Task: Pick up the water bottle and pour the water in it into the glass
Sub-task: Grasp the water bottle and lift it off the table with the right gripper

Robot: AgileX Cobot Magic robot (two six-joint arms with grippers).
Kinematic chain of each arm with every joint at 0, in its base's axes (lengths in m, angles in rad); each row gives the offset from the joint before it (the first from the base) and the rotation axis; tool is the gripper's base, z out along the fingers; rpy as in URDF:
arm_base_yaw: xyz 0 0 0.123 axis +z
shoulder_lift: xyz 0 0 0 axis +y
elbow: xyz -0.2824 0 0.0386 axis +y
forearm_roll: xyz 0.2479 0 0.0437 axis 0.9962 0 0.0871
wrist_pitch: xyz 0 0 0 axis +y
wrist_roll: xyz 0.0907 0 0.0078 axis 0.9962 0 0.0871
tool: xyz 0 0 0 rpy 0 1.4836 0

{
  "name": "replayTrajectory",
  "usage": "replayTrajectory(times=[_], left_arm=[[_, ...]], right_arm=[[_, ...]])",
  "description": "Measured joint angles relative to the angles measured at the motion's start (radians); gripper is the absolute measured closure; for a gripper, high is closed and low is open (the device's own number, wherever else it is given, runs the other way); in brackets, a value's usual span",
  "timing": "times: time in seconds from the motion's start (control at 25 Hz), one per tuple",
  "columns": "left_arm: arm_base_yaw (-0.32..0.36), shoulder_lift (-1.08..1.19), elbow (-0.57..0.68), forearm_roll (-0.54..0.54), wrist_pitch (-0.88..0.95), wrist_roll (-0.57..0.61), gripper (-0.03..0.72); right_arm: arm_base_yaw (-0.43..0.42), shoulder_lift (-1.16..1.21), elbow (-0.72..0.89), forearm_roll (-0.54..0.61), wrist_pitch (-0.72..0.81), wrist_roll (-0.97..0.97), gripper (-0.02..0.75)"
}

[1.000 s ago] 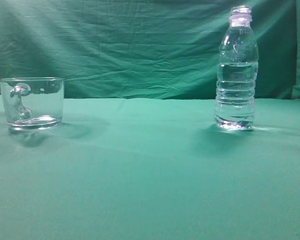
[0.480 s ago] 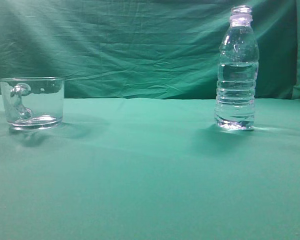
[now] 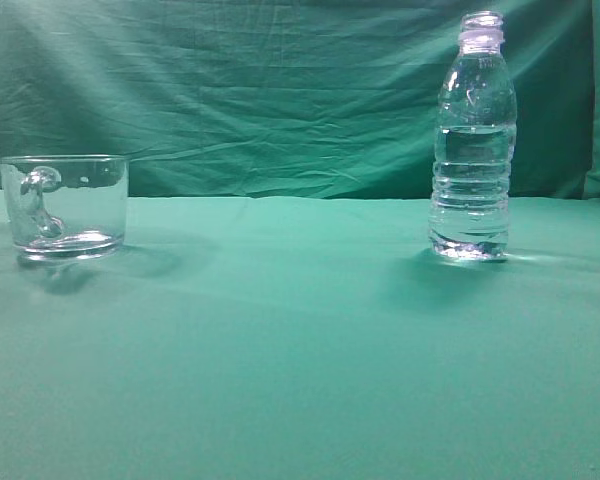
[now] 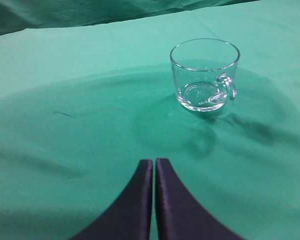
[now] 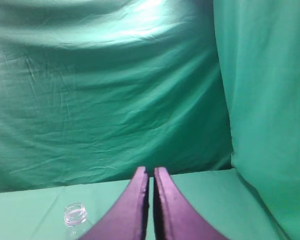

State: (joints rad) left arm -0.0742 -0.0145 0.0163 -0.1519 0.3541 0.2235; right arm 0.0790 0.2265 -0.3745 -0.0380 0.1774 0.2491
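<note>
The water bottle (image 3: pixel 472 140) stands upright at the right on the green cloth, uncapped, with water (image 3: pixel 470 190) filling it to about the shoulder. Its open mouth (image 5: pixel 75 214) shows at the lower left of the right wrist view. The glass (image 3: pixel 65 205) stands at the left, empty, handle towards the camera; it also shows in the left wrist view (image 4: pixel 205 75). My left gripper (image 4: pixel 154 162) is shut and empty, well short of the glass. My right gripper (image 5: pixel 151 171) is shut and empty, above and to the right of the bottle's mouth. Neither gripper shows in the exterior view.
A green cloth covers the table (image 3: pixel 280 340). A wrinkled green backdrop (image 3: pixel 260 90) hangs behind, and a green side curtain (image 5: pixel 265 100) hangs at the right.
</note>
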Motion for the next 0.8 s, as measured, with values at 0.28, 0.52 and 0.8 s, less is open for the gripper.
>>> replayTrajectory(times=[0.28,0.52,0.8], left_arm=[[0.000,0.000,0.000,0.000,0.000,0.000,0.688],[0.000,0.000,0.000,0.000,0.000,0.000,0.688],[0.000,0.000,0.000,0.000,0.000,0.000,0.688]], right_arm=[[0.000,0.138,-0.004,0.010,0.011,0.004,0.738],[0.066,0.304,-0.004,0.010,-0.029,0.004,0.738],[0.189,0.625,-0.004,-0.077,-0.300,0.001,0.738]])
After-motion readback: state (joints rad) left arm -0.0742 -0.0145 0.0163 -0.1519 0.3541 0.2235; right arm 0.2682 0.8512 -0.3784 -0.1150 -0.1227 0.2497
